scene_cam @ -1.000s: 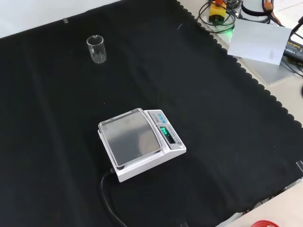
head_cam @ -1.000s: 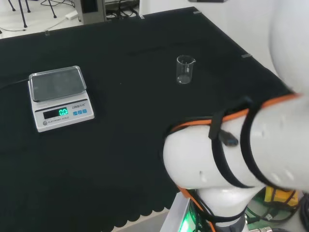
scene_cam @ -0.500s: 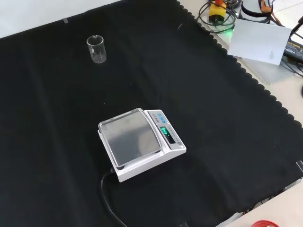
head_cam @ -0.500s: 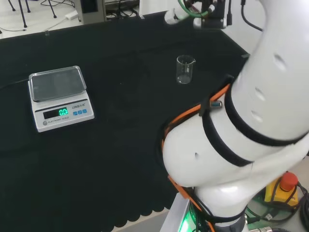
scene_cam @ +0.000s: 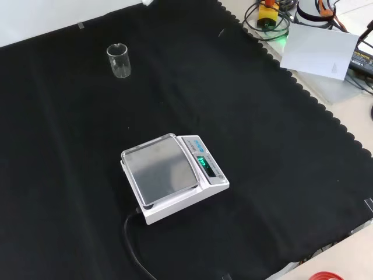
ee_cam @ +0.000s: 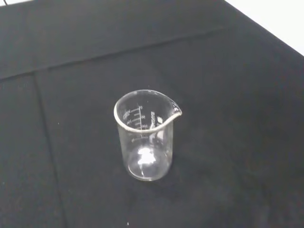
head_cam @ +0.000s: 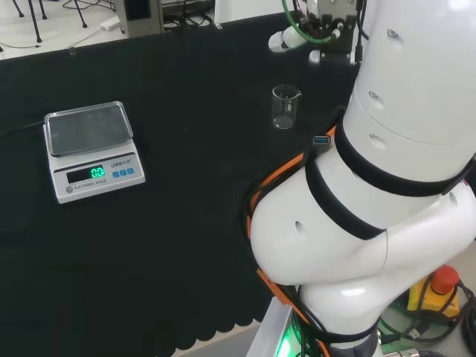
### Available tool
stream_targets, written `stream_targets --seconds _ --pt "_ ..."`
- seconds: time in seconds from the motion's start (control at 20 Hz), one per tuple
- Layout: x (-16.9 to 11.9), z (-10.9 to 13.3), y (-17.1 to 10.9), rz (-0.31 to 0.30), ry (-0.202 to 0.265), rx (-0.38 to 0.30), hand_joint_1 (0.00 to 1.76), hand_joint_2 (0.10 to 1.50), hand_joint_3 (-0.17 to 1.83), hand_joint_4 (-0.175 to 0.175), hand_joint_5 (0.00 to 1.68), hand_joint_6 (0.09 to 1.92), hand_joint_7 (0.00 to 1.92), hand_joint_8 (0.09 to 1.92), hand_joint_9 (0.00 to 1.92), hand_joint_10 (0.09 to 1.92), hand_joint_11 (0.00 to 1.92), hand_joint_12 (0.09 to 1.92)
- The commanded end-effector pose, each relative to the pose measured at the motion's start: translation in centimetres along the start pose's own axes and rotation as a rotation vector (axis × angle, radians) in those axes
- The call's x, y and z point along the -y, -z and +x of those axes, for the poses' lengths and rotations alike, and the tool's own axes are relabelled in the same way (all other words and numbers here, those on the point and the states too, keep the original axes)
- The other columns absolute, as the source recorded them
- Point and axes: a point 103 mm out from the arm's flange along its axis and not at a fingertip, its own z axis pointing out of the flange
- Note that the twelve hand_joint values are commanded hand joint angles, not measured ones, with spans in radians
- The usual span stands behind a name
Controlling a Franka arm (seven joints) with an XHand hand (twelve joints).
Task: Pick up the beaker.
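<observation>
Swinging round, the big white arm [head_cam: 387, 149] now stands over the far cloth. Small clear glass beaker [head_cam: 284, 107] stands untouched, still to grab. Hand's fingers: cannot tell.

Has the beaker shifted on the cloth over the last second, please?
No. The beaker stands in the same place relative to the scale in the head view.
</observation>
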Motion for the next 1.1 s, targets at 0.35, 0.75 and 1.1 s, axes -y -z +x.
stream_targets --seconds 0.35,0.75,1.1 --pt "-4.0 3.3 -10.3 0.055 0.076 0.067 0.46 0.71 0.03 0.098 0.01 0.09 0.01 0.56 0.13 0.87 0.0 1.47" --pt "-7.5 4.6 -14.8 0.123 0.108 0.017 0.46 0.71 0.03 0.098 0.02 0.09 0.01 0.58 0.14 0.87 0.0 1.47" --pt "-9.7 2.1 -16.5 0.149 0.056 0.02 0.46 0.71 0.03 0.098 0.02 0.09 0.01 0.58 0.14 0.87 0.0 1.47"
